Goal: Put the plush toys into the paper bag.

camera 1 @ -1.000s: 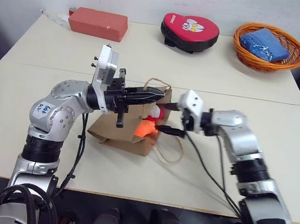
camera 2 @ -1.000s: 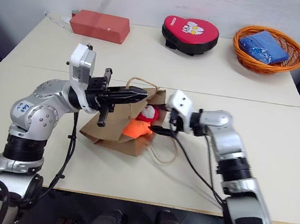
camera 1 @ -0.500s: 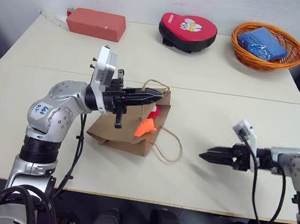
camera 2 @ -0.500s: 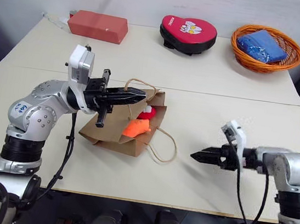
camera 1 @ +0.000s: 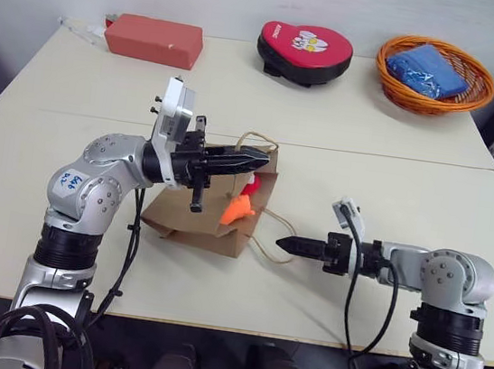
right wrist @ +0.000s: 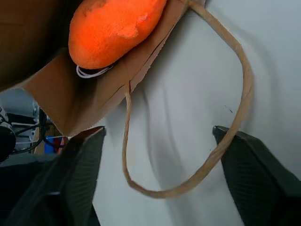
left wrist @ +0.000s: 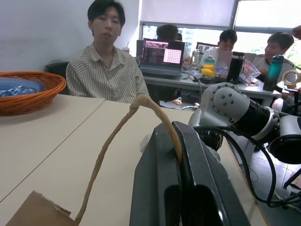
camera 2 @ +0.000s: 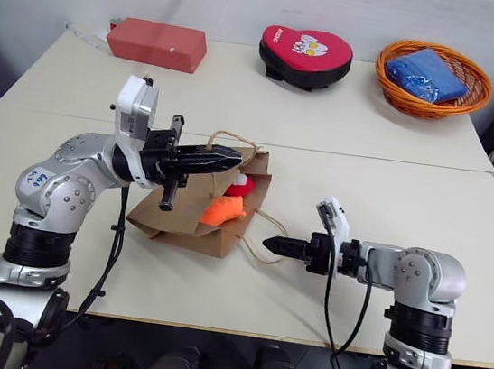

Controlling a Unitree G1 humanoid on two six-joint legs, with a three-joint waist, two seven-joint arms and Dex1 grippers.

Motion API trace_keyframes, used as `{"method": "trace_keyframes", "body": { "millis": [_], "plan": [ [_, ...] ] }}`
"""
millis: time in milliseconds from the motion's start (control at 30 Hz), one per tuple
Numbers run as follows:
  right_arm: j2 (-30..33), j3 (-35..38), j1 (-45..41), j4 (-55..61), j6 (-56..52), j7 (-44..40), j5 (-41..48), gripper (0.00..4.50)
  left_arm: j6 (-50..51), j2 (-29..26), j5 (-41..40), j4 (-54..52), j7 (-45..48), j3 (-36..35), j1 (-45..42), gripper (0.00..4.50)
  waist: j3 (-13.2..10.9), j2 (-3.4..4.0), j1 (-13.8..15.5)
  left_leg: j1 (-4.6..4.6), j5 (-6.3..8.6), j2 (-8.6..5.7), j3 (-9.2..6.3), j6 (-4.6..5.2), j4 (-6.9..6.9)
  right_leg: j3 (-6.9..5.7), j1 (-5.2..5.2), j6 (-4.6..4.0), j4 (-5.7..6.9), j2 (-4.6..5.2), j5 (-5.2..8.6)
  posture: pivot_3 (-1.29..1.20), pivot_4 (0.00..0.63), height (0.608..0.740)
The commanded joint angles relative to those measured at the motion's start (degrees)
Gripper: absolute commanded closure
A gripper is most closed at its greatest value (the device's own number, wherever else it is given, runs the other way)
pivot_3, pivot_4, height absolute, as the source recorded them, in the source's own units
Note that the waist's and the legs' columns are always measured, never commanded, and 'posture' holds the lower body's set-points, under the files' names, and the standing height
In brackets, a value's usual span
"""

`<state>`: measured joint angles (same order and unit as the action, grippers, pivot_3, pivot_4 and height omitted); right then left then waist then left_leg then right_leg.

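The orange toy [camera 2: 225, 209] sits at the paper bag's [camera 2: 183, 220] open mouth and could roll out if the left gripper [camera 2: 232, 157], fingers clamped on the upper handle [left wrist: 136, 106], drops it. The Santa toy [camera 2: 241, 186] lies deeper. The right gripper [right wrist: 155, 179], fingers apart and empty, hovers over the tabletop [camera 2: 338, 187] by the lower handle [right wrist: 197, 174].
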<state>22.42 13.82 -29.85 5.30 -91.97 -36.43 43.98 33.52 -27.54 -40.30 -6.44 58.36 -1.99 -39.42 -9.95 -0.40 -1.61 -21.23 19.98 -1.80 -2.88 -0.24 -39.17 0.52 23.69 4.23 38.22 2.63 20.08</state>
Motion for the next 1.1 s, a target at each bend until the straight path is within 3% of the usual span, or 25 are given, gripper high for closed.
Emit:
{"method": "trace_keyframes", "body": {
  "millis": [33, 267, 467, 700, 867, 1100],
  "plan": [
    [-0.2, -0.8, -0.1, -0.4, -0.5, 1.8, 4.4, 2.03, -0.5, -0.3, -0.6, -1.6, -0.2, -1.1, -0.1, 4.5, 0.0, 0.0, 0.2, -0.05, 0.0, -0.01, 0.0, 0.0, 0.0, 0.0, 0.0, 0.0, 0.08, 0.02, 0.0, 0.0, 0.15, 0.74],
    [-1.2, 6.8, -2.8, -2.4, -0.5, 6.7, 11.2, 4.45, -0.6, -0.6, -0.6, -1.9, -0.2, -1.4, 0.1, 4.5, 0.0, 0.0, 0.1, -0.08, 0.0, -0.05, 0.0, 0.02, -0.01, -0.01, 0.0, 0.0, 0.07, 0.05, 0.0, 0.0, 0.15, 0.74],
    [5.2, 13.1, -5.3, 0.1, -0.5, 9.4, 24.7, 4.45, -1.8, 0.1, -0.1, -0.4, 0.5, -1.0, -1.0, 4.5, 0.0, 0.0, 0.2, -0.09, 0.0, -0.05, -0.02, 0.02, 0.0, -0.03, -0.02, 0.0, 0.0, 0.06, 0.0, 0.0, 0.15, 0.74],
    [14.5, 15.0, -12.5, -0.6, 0.0, 10.8, 37.7, 4.45, -5.0, 2.3, 0.7, 5.1, 1.4, -1.2, -7.0, 4.5, 0.0, 0.01, 0.2, -0.12, 0.0, -0.04, -0.01, 0.05, -0.01, -0.04, -0.02, 0.0, -0.22, 0.05, 0.0, 0.0, 0.15, 0.74],
    [17.5, 11.7, -20.3, -3.2, 1.5, 12.8, 39.0, 4.45, -6.9, 2.3, 1.3, 7.8, 2.0, -1.5, -9.2, 4.5, 0.0, 0.01, 0.0, -0.12, 0.0, -0.02, 0.03, 0.06, 0.04, -0.02, 0.0, 0.0, -0.2, 0.04, 0.0, 0.0, 0.15, 0.74],
    [14.9, 8.0, -23.3, -5.0, 4.7, 13.8, 40.0, 4.45, -9.2, 1.8, 2.9, 7.8, -0.1, -2.9, -7.0, 4.5, 0.0, 0.01, 0.2, -0.21, 0.01, -0.01, 0.0, 0.07, 0.03, -0.04, 0.0, 0.01, -0.18, 0.05, -0.01, 0.0, 0.15, 0.74]
  ]
}}
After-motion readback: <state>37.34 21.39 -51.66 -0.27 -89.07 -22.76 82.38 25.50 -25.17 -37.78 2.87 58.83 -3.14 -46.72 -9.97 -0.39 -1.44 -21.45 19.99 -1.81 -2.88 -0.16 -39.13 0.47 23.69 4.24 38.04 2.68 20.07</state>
